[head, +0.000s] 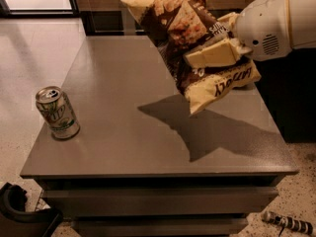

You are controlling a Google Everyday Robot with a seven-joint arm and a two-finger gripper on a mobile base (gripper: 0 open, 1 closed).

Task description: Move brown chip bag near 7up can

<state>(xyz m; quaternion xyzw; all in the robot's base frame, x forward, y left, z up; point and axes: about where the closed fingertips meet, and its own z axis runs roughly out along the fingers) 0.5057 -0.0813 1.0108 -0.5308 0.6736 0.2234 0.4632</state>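
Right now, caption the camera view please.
Gripper clamps brown chip bag above the table; 7up can stands upright near the opposite edge.

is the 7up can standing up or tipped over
Upright: the 7up can stands on its base, metal top up, near the table's left edge. The gripper, shut on the brown chip bag, hangs over the right side.

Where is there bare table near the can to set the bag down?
Bare table lies right of the can, along the front edge, and behind it to the far-left corner. Crowded only at far right, where the gripper holds the bag aloft.
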